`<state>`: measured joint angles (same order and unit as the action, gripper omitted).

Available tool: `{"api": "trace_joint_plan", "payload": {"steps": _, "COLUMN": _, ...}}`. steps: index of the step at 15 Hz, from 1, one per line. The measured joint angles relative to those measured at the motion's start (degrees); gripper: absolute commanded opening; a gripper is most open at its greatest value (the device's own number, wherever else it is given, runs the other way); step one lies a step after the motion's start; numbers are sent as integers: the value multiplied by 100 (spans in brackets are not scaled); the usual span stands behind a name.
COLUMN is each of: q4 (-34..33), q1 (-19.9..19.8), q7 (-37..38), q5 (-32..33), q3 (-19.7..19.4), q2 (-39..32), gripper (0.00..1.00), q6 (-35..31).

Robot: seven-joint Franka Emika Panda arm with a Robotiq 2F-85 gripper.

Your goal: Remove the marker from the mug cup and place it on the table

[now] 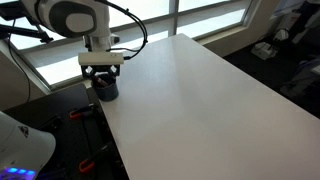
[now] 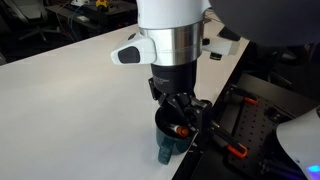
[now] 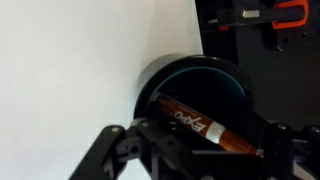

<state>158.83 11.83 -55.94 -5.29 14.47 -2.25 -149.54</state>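
Shows one robot gripper (image 2: 178, 122) pointing straight down onto one small dark blue-grey mug (image 1: 105, 92), with its fingers (image 3: 115, 150) reaching the rim. Shows one dark reddish-brown marker (image 3: 205, 128) leaning on a slant inside the mug, white lettering along its side, upper end up among the fingers. Shows the jaws standing wide open, not pressing the marker. Puts the mug at the edge of one large white table (image 1: 200, 90), just beside a black frame (image 2: 240, 150) with red parts.
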Motion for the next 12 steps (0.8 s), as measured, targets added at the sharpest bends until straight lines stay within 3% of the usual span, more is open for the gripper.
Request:
{"api": "trace_joint_plan", "payload": {"steps": 4, "q4": -6, "q1": 33, "q7": 0, "q5": -6, "q3": 2, "q2": 11, "gripper": 20, "q6": -3}}
{"api": "trace_joint_plan", "payload": {"steps": 5, "q4": -8, "q1": 38, "q7": 0, "q5": -6, "q3": 2, "q2": 11, "gripper": 22, "q6": -3}}
{"api": "trace_joint_plan", "payload": {"steps": 6, "q4": -7, "q1": 41, "q7": 0, "q5": -6, "q3": 2, "q2": 10, "gripper": 17, "q6": -3}}
{"api": "trace_joint_plan", "payload": {"steps": 8, "q4": -7, "q1": 44, "q7": 0, "q5": -6, "q3": 2, "q2": 11, "gripper": 0, "q6": -2}}
{"api": "trace_joint_plan", "payload": {"steps": 12, "q4": -5, "q1": 44, "q7": 0, "q5": -6, "q3": 2, "q2": 9, "gripper": 2, "q6": -2}}
